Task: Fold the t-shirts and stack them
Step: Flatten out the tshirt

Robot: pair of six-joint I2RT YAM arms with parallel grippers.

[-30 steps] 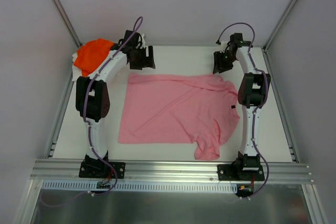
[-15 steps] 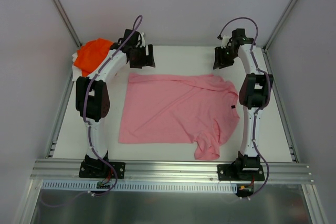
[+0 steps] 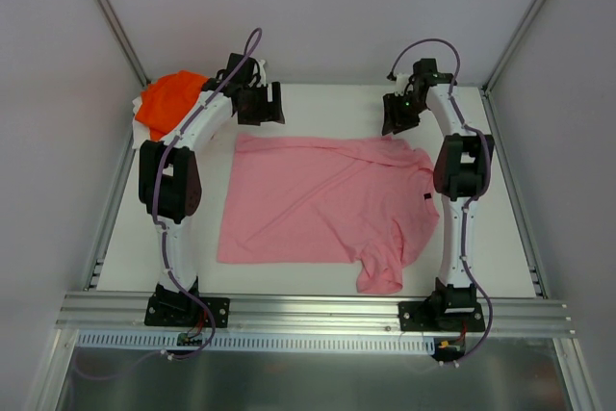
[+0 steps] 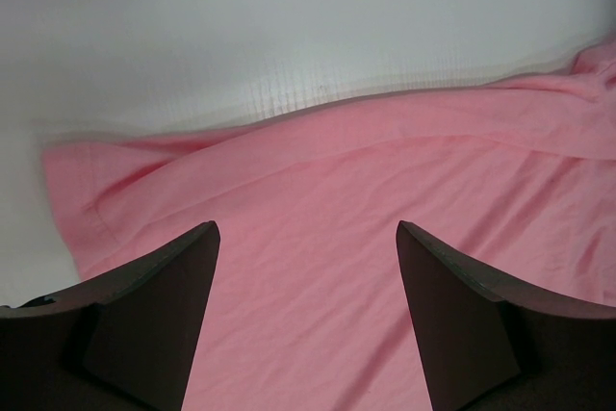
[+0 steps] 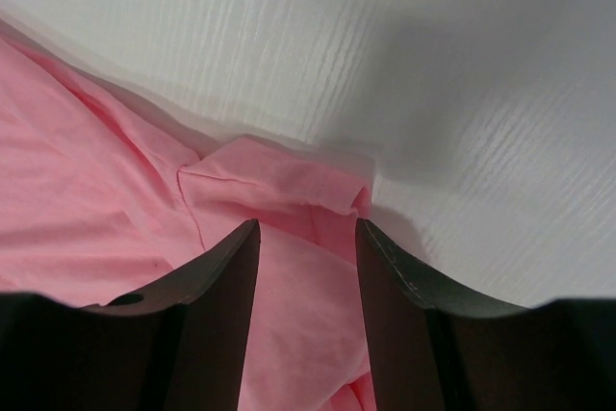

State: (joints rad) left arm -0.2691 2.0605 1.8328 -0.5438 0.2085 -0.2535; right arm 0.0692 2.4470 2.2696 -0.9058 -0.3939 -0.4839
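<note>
The pink t-shirt (image 3: 327, 201) lies spread flat across the middle of the white desk (image 3: 500, 238), one sleeve trailing toward the near edge, and the orange t-shirt (image 3: 166, 101) sits bunched in the far left corner. The left fingers (image 4: 144, 315) stand wide apart with nothing between them, above the pink shirt's far left edge. The right fingers (image 5: 212, 315) are apart by a narrower gap, clamping nothing, over a folded bit of cloth at its far right corner.
</note>
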